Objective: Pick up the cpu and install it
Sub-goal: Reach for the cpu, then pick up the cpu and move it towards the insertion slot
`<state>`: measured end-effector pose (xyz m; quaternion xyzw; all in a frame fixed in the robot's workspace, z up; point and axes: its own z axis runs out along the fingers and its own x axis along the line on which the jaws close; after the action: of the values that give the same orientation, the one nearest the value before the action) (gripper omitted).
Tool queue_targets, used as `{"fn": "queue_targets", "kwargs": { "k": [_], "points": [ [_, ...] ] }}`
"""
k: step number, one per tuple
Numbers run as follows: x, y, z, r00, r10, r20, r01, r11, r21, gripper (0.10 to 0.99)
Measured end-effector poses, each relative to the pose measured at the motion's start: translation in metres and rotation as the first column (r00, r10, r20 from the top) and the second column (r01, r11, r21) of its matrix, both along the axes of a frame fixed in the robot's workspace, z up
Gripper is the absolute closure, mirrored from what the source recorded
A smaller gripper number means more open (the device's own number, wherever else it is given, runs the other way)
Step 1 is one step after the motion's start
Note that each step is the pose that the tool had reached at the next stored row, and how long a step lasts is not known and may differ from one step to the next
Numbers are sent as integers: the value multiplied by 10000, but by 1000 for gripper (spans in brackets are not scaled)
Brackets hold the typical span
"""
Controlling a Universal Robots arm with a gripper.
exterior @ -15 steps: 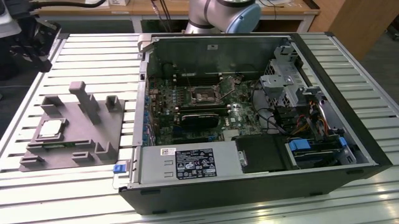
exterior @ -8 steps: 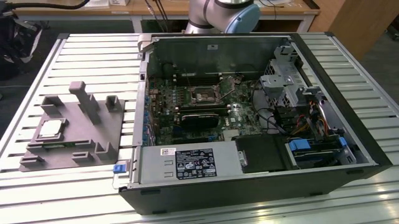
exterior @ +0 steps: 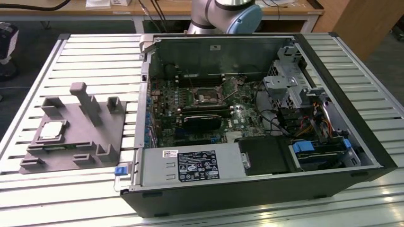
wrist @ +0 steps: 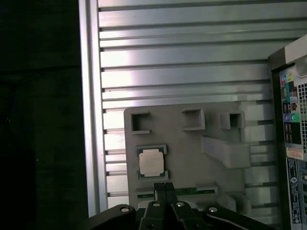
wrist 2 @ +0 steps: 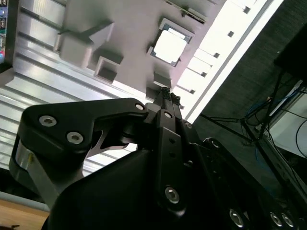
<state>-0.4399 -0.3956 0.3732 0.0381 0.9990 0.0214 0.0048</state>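
Note:
The cpu (exterior: 52,131) is a small silver square with a pale rim. It lies flat in a recess of the grey fixture block (exterior: 75,142), at the exterior view's left. Both wrist views look down on the cpu (wrist 2: 169,47) (wrist: 151,162) from well above. My gripper (wrist: 165,186) hangs high over the fixture block (wrist: 192,148), its black fingertips (wrist 2: 165,91) pressed together with nothing between them. It is apart from the chip. The silvery motherboard socket (exterior: 206,98) sits inside the open computer case (exterior: 252,189).
The fixture block carries upright posts (exterior: 88,101) around the chip. The open case's wall (wrist: 290,134) stands beside the fixture. Everything rests on a slatted aluminium table (exterior: 75,189) whose edge (wrist: 91,120) drops to dark floor. The arm's base (exterior: 227,14) rises behind the case.

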Motion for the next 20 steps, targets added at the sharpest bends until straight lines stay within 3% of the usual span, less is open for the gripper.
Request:
{"fn": "queue_targets", "kwargs": {
  "k": [4,7,20],
  "points": [
    [-161,0,-4,10000,1,0,-1,10000,0,980],
    [-215,0,-12,10000,1,1,-1,10000,1,980],
    [-240,-2,-65,10000,1,-22,-1,10000,-1,980]
  ]
}}
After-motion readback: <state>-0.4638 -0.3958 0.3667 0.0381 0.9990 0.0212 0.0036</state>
